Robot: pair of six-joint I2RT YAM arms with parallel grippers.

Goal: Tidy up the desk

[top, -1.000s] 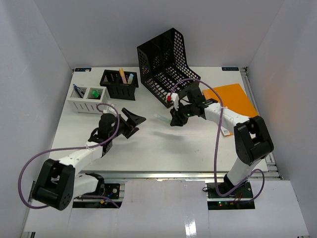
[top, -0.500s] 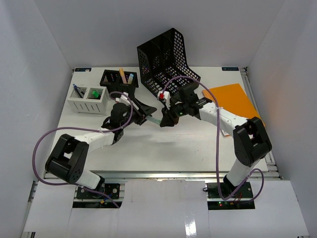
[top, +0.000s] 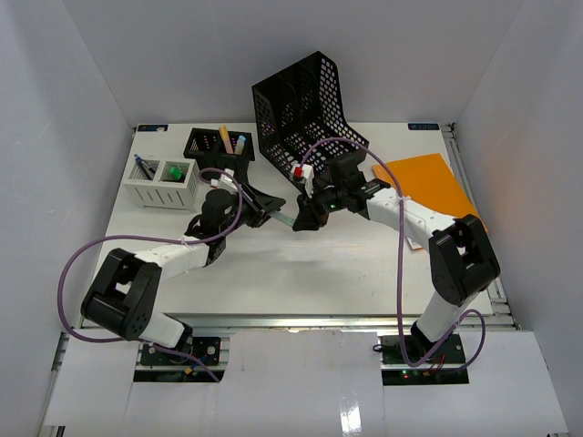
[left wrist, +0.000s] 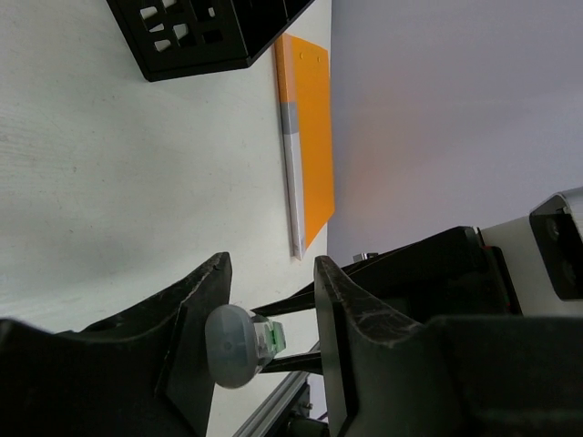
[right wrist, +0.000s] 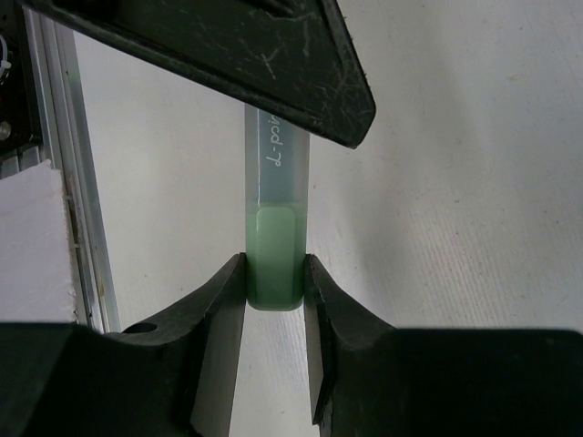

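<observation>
Firmly shut, the right gripper (right wrist: 273,273) is seen with its two scuffed black fingers (right wrist: 223,319) pressed on either side of the green end of a slim translucent plastic tube (right wrist: 278,173), on whose clear, flattened body some printed letters can be made out. The tube's other end, closed by a rounded grey cap, is framed by the left gripper (left wrist: 271,282), whose matt black fingers (left wrist: 196,319) are held part-way apart. The cap lies close against one finger and a gap is left to the other, but whether the cap is touched cannot be told. In the overhead view the tube's long axis is seen running left to right between the two grippers, with the green end towards the right arm. Beneath both arms the large flat white desk (top: 301,273) is spread, enclosed by white walls, with a metal rail along its near edge; it appears wider from left to right than from front to back. Just behind the grippers a tall black mesh plastic file rack (top: 305,109) is set. To its right a thin flat orange folder (top: 424,177) lies on the desk. To its left a black mesh tray (top: 219,150) and a white slotted tray (top: 164,187) are placed near each other, each holding small items.
</observation>
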